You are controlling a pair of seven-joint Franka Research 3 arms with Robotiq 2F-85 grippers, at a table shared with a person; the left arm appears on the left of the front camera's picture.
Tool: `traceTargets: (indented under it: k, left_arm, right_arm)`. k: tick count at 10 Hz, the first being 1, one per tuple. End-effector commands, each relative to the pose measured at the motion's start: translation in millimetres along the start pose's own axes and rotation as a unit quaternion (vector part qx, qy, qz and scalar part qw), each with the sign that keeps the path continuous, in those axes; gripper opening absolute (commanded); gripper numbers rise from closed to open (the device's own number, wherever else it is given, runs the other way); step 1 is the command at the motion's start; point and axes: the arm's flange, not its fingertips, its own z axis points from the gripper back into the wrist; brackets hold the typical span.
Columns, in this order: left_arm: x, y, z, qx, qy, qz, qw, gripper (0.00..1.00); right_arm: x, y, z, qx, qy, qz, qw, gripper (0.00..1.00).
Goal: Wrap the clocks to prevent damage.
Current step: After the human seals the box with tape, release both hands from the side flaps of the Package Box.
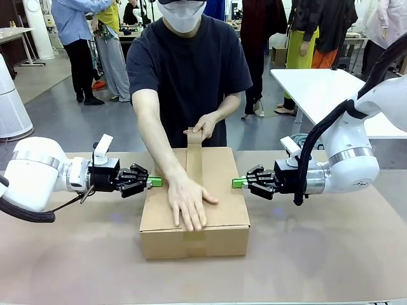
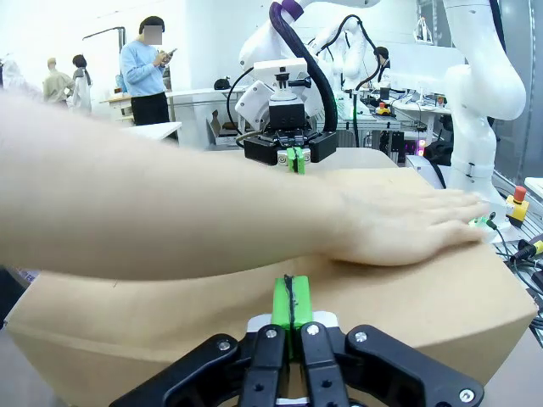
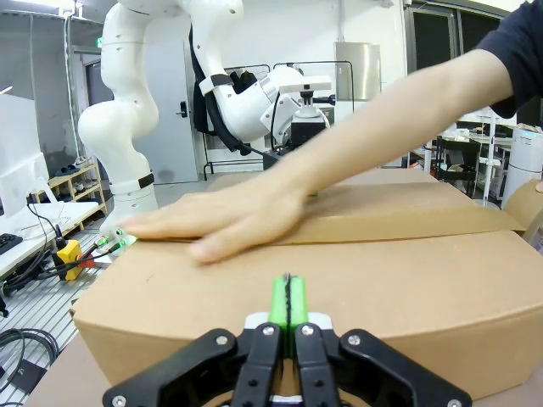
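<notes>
1. The left end effector (image 1: pixel 154 182) has its green pads pressed flat together with nothing between them. Its tips reach over the left top edge of the cardboard box (image 1: pixel 222 216). In the left wrist view the same end effector (image 2: pixel 292 307) points across the brown top of the box (image 2: pixel 424 309).
2. The right end effector (image 1: pixel 239 183) is closed the same way, pads together and gripping nothing. Its tips reach over the right top edge of the box. In the right wrist view this end effector (image 3: pixel 288 302) points across the box top.
3. The two end effectors face each other across the box, one on each side.
4. The box sits at the middle of the counter (image 1: pixel 331 254), flaps shut. No clock can be seen; whether any lies inside cannot be told.
5. A person stands at the counter's far edge. One hand (image 1: pixel 188 202) lies flat, fingers spread, on the box top near its front edge.
6. The person's other hand (image 1: pixel 205 124) is raised above the far edge of the box and holds the upper end of a strip of brown tape (image 1: pixel 194 159), which runs down along the centre seam of the lid.
7. In the left wrist view the forearm crosses the frame and the flat hand (image 2: pixel 399 225) rests on the lid, with the right end effector (image 2: pixel 294 158) beyond it.
</notes>
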Motion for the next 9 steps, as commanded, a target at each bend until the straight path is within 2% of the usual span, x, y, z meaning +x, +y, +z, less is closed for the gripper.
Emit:
traceTargets:
  k: [1, 9]
  left_arm:
    - [-3.0, -0.5, -0.4, 0.003, 0.006, 0.001, 1.000, 0.00]
    - [-3.0, -0.5, -0.4, 0.003, 0.006, 0.001, 1.000, 0.00]
  right_arm:
    - [-1.8, -0.2, 0.3, -0.003, 0.002, -0.006, 1.000, 0.01]
    - [-1.8, -0.2, 0.3, -0.003, 0.002, -0.006, 1.000, 0.01]
